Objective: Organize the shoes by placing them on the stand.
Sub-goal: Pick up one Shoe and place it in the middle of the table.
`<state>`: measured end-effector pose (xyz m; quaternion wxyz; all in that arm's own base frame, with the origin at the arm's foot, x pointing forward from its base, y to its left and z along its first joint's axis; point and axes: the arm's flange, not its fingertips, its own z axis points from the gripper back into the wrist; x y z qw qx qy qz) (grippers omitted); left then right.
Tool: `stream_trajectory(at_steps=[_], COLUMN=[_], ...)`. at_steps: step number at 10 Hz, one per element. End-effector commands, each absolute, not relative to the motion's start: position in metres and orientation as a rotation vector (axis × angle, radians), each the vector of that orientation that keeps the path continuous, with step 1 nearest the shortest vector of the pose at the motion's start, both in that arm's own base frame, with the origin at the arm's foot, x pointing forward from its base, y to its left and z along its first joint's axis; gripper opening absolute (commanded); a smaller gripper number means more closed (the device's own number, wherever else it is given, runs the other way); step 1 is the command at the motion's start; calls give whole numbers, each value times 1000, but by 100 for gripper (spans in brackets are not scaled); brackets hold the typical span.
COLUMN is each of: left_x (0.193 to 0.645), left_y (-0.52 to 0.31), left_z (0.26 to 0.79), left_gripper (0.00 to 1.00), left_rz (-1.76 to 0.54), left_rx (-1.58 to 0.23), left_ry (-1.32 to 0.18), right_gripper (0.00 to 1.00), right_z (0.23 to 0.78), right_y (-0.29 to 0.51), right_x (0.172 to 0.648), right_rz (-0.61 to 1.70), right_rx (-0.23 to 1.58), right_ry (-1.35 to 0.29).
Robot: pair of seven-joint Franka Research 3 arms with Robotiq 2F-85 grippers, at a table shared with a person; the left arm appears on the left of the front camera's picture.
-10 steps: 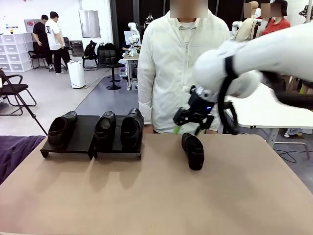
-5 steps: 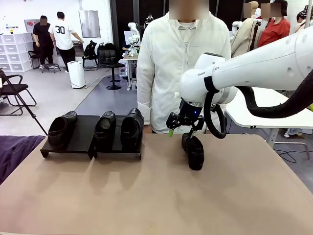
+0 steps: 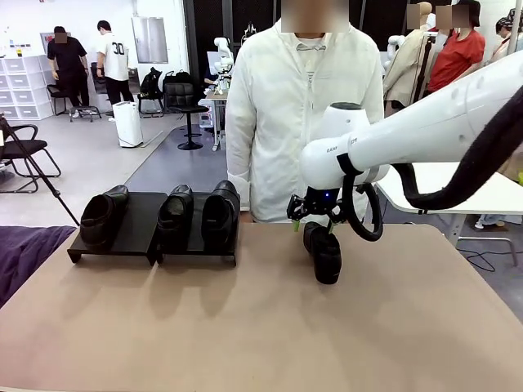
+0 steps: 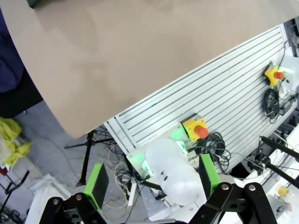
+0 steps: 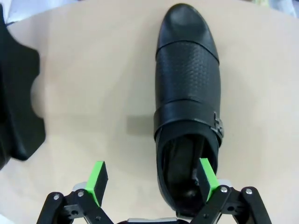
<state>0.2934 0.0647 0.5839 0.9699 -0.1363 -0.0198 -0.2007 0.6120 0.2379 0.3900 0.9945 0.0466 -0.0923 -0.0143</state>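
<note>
Front view: three shoes sit on the stand; the fourth shoe lies apart on the table. Above its heel, the right gripper hovers, jaws spread. Left gripper gapes, empty.

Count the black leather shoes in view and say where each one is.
4. Three sit on the low black stand: a black leather loafer at its left end, one in the middle, one at its right end. The fourth lies on the tan table beneath the right tool.
</note>
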Motion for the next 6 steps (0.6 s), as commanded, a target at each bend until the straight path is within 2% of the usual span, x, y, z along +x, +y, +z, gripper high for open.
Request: stream_trajectory(at_steps=[1,6], left_x=[293,293], left_y=[66,66], left_z=[585,585], left_gripper=[100,100], left_rz=[-414,-414], left_rx=[-292,-292], left_ry=[-41,-41], right_gripper=[100,100], right_z=[390,370], right_y=[256,253], right_x=[623,639], right_rz=[-78,-154], right_rx=[45,22], right_ry=[-161,-65])
